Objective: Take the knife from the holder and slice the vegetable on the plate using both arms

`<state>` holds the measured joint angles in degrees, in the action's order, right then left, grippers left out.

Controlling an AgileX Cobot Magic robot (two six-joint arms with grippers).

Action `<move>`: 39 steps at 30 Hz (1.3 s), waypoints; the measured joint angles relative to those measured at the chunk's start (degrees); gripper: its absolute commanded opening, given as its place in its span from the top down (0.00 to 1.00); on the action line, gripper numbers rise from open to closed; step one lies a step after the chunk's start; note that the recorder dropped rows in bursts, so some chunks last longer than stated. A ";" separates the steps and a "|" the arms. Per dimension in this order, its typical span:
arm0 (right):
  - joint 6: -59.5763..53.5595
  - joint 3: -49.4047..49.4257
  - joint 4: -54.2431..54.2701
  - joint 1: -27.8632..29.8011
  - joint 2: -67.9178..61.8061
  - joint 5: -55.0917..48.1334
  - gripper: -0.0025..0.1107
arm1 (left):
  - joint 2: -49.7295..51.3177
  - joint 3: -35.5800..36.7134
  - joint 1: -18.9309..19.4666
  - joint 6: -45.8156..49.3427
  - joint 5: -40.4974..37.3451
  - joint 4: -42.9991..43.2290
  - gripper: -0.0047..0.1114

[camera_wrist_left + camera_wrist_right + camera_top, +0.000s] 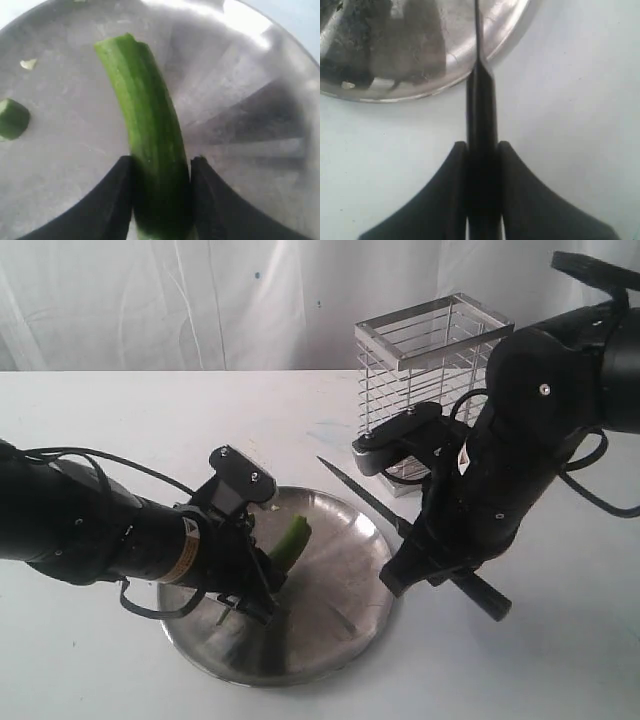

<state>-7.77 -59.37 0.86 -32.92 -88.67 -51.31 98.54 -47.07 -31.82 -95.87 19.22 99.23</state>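
Note:
The green vegetable (294, 538) (145, 125) is over the left part of the steel plate (340, 625) (70, 160), cut end tilted up. My left gripper (262, 578) (161, 161) is shut on the other end, both fingers pressing its sides. My right gripper (440, 558) (481, 146) is shut on the black handle of the knife (362, 492) (481, 100). The narrow blade points over the plate's right rim (435, 85), toward the vegetable and above the plate surface. The chrome wire holder (430, 370) stands behind the right arm.
A small cut green piece (12, 118) and a pale scrap (28, 63) lie on the plate beside the vegetable. The plate rests on a white table (560, 660) with a white curtain behind. The right arm's bulk hangs in front of the holder, right of the plate.

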 measured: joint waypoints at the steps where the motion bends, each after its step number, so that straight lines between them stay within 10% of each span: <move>1: 0.00 0.00 -0.13 0.00 0.00 -0.22 0.98 | 0.67 0.00 0.00 0.14 0.00 0.00 0.64; 13: -4.45 0.00 1.31 -0.36 -2.89 -4.02 0.98 | 3.89 -0.01 0.00 -0.18 2.67 0.00 0.42; 39: -10.51 -3.97 2.04 -1.70 -11.25 0.17 0.98 | -4.89 -0.01 0.00 -2.79 0.66 0.00 0.42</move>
<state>-18.27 -63.35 2.89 -34.62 -99.92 -51.14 93.66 -47.08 -31.82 -98.66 19.87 99.23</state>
